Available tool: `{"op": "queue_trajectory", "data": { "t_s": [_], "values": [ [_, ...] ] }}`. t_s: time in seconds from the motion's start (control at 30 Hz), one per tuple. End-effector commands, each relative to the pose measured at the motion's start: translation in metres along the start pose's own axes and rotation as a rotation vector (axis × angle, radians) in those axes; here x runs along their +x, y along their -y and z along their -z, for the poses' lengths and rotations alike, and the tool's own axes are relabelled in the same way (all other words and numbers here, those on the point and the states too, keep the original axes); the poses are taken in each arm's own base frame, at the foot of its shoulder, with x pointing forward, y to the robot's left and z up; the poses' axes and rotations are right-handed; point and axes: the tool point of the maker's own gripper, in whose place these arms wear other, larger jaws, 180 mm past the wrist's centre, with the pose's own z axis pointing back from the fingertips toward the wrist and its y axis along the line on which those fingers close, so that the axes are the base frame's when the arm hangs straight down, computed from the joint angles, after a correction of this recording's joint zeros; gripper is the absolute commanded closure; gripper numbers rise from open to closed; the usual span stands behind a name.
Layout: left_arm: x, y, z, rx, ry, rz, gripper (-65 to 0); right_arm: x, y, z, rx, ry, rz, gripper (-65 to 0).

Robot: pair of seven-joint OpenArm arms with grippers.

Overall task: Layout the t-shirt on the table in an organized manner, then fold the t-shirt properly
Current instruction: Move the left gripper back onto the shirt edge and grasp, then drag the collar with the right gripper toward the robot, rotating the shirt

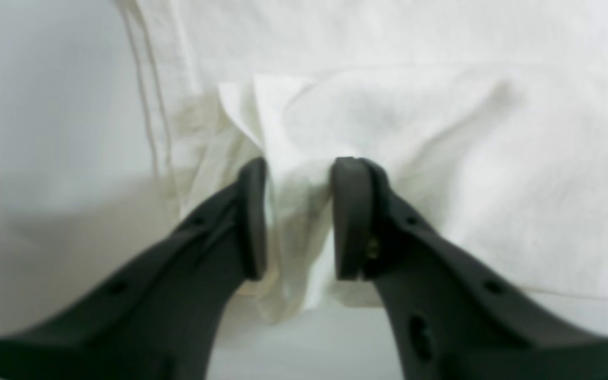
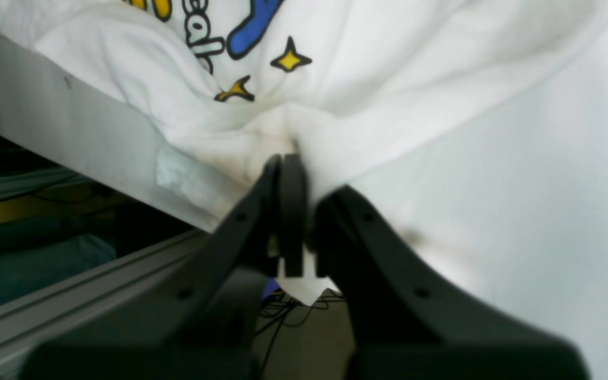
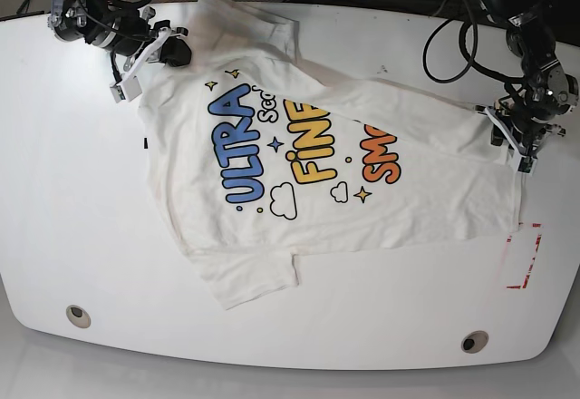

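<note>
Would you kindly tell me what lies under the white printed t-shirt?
Under the white printed cotton t-shirt lies the glossy white table; whatever else the cloth covers cannot be seen.

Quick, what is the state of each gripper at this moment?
Left gripper: jaws part open around a bunch of the t-shirt fabric; a firm grip cannot be told.
Right gripper: shut on the t-shirt edge.

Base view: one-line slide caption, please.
Both grippers, left and right, pinch opposite edges of the printed t-shirt on the white table.
</note>
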Motion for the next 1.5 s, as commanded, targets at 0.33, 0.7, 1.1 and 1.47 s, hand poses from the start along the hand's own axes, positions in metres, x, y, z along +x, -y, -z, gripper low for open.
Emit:
{"op": "queue_trajectory", "data": {
  "t_s": [0.33, 0.7, 1.1, 1.47],
  "values": [
    [0.016, -0.017, -0.009, 0.042, 0.052, 0.002, -14.7, 0.024, -0.009, -0.005, 0.040, 0.072, -0.027, 0.0],
    [0.003, -0.055, -0.027, 0.132, 0.067, -0.100, -14.7, 0.061, -0.012, -0.030, 0.116, 0.229, -0.055, 0.0],
    [0.002, -0.071, -0.035, 0.168, 0.073, -0.109, -14.7, 0.080, -0.021, -0.034, 0.162, 0.284, -0.071, 0.0],
    [0.001, -0.071, -0.035, 0.168, 0.069, -0.109, -14.7, 0.100, -0.018, -0.031, 0.242, 0.339, -0.053, 0.0]
  ]
}}
